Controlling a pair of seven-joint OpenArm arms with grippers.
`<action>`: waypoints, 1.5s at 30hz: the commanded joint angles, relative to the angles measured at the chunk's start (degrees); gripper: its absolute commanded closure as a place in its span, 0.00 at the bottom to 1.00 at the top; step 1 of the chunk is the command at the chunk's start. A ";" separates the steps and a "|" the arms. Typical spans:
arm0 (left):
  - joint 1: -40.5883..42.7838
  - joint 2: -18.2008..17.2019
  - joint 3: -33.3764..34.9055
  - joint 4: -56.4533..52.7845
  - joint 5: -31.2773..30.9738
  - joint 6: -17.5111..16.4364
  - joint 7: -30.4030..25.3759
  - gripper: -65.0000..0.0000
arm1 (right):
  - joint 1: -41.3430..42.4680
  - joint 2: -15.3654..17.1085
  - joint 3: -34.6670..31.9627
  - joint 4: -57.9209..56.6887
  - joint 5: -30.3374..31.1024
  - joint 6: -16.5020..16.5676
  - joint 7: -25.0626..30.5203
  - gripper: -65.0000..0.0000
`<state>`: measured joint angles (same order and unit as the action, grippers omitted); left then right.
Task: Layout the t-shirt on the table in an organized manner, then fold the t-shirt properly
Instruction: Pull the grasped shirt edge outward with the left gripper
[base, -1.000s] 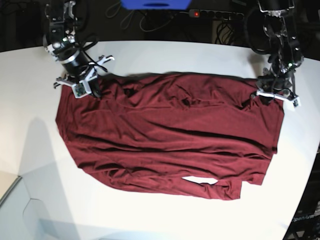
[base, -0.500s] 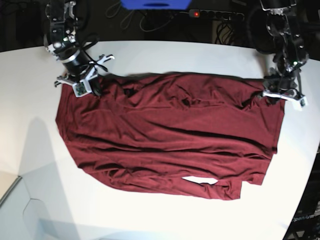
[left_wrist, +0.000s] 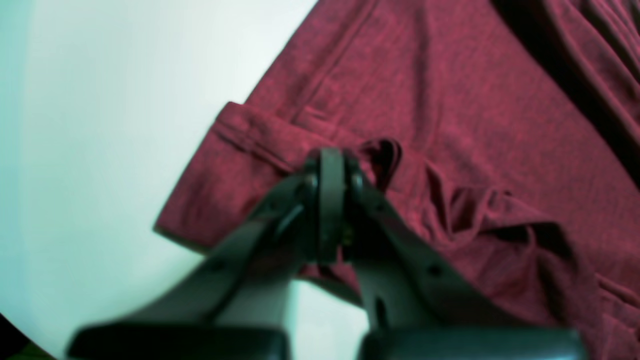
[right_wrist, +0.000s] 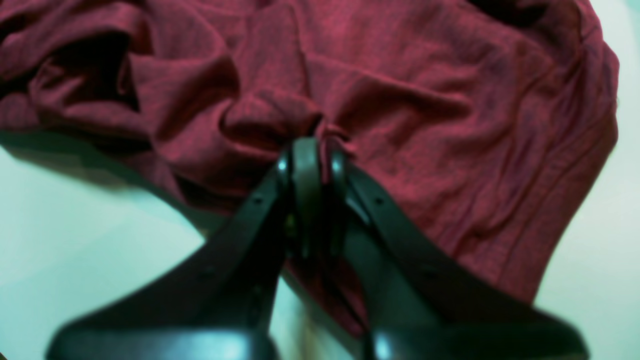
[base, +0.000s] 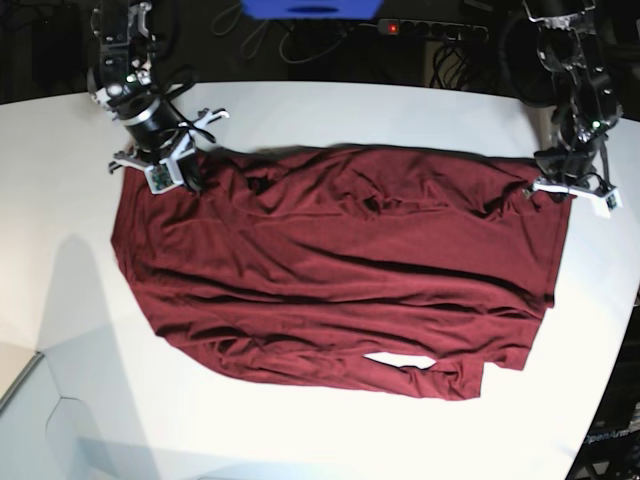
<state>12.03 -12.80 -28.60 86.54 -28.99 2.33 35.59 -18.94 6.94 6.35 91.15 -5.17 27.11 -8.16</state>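
Clenched are the jaws of your left gripper (left_wrist: 330, 157), with the two tips together over the cloth near its corner; you cannot tell from these views if some cloth is caught between them. Your right gripper (right_wrist: 320, 150) is grasping the t-shirt (base: 350, 255), and a thin ridge of dark red cloth comes up between its tips.

You have the t-shirt lying wide on the white table (base: 90, 400), across the middle, with the grippers at its two far corners, as the base view shows. In that view, your right gripper is at the left corner and your left gripper is at the right corner. Along the far edge, the cloth makes loose folds and bunches, more so near your right gripper. The middle part is rather flat, with some long creases going from left to right. At the near side, the edge is uneven and wrinkled, and a small opening there lets you see the white table. One blue thing (base: 312, 8) shows at the far edge, between your two arms.
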 joint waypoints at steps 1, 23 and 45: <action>-0.47 -0.70 -0.19 0.89 -0.15 -0.17 -1.18 1.00 | 0.17 0.40 0.11 0.85 0.73 -0.43 1.53 1.00; -1.18 2.12 -0.02 4.58 -0.15 0.18 -0.39 0.79 | 0.17 0.40 0.11 0.85 0.55 -0.43 1.53 1.00; -3.20 1.76 5.17 -0.61 -0.15 -0.17 -1.00 0.54 | 0.17 0.40 0.11 0.85 0.55 -0.43 1.53 1.00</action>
<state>9.47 -10.46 -23.14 85.23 -28.95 2.35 35.46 -18.96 6.94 6.35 91.15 -5.19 27.11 -8.14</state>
